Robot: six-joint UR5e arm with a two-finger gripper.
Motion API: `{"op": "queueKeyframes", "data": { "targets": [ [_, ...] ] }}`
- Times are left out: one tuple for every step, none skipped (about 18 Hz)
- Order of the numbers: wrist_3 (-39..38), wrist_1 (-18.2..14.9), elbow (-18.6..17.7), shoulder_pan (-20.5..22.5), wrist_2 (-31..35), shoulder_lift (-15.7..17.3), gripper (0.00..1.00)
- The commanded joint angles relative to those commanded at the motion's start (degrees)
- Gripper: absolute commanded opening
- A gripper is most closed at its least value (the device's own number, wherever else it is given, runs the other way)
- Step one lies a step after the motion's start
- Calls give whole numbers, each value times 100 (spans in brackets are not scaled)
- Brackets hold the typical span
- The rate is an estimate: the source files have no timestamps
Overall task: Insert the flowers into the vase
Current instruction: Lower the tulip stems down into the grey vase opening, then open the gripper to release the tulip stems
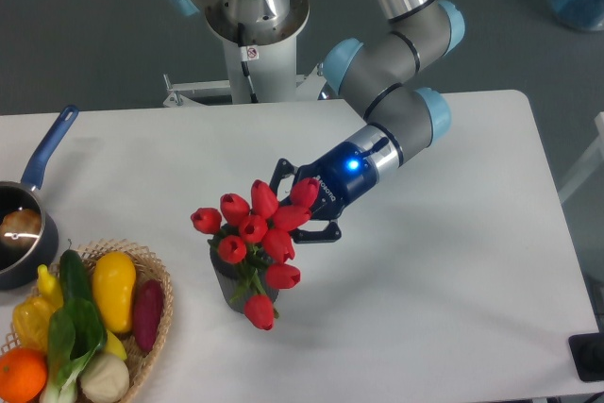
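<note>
The gripper (300, 207) grasps the flowers (252, 238) over the vase (226, 283), hiding its mouth, near the tabletop's (453, 261) front-left corner beside a basket (159, 304).

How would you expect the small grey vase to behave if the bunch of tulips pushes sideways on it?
The vase looks short and narrow, and the flowers spread wider than its mouth, so it may well tip. One bud hangs over its rim, probably adding uneven load. On the smooth white table, it could slide instead.
</note>
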Motion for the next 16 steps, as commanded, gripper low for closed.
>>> {"op": "queueKeyframes", "data": {
  "targets": [
    [0, 0, 0, 0, 0, 0, 24],
    [-17, -9, 0, 0, 9, 0, 31],
    [-26, -9, -9, 9, 0, 0, 58],
    [-52, -9, -9, 17, 9, 9, 85],
    [-53, -9, -9, 35, 9, 17, 100],
    [-53, -9, -9, 53, 9, 18, 100],
    [-61, -9, -17, 88, 9, 26, 100],
    [-53, -9, -18, 114, 9, 35, 100],
    [-53, -9, -18, 149, 9, 53, 100],
    [-44, -9, -18, 176, 9, 61, 100],
    [-53, -9, -9, 193, 9, 114, 100],
    [-53, -9, -9, 211, 17, 158, 100],
    [-70, -9, -9, 272, 35, 202, 100],
    [-79, -9, -9, 342, 113, 228, 100],
    [-96, -17, -9, 386, 227, 298, 100],
    [-149, -18, -17, 430, 289, 421, 100]
  ]
}}
